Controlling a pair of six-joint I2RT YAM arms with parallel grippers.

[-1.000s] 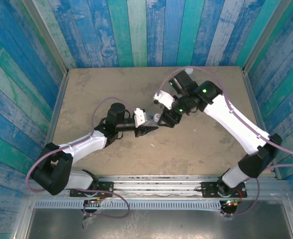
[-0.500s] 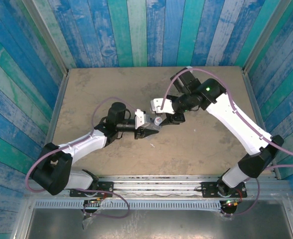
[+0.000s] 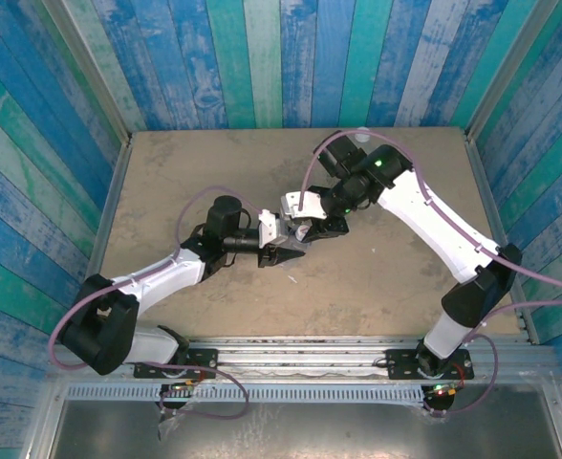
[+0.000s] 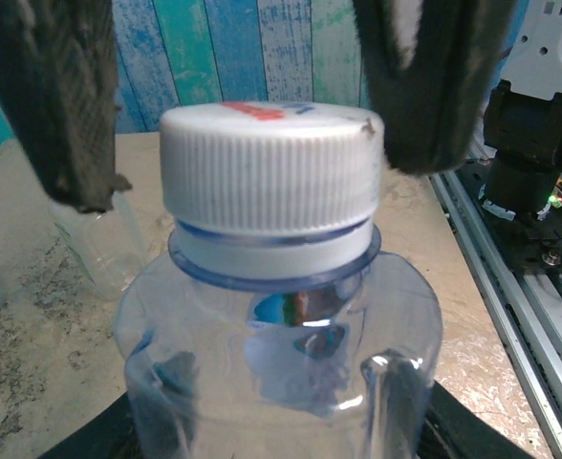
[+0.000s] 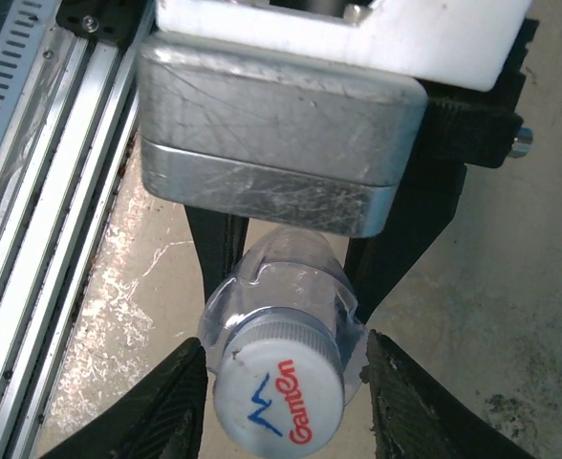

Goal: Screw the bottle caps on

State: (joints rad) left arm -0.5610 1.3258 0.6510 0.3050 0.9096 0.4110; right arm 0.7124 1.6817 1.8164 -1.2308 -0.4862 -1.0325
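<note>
Your left tool (image 3: 289,251) is clamped on the body of the blue-tinted bottle (image 4: 281,363). The bottle's neck points up over that tool's fingertips, above the bench (image 3: 377,287). The white cap with the red-blue mark (image 4: 270,158) sits on that neck, its skirt close above the neck ring. Your right tool (image 5: 291,402) is part open and straddles the cap, one finger on each side. In the left wrist view one finger (image 4: 424,86) looks to be just meeting the cap's edge, while the other (image 4: 56,105) stands clear of it. A plain clear bottle (image 4: 104,251) stands on the bench beyond the left tool.
</note>
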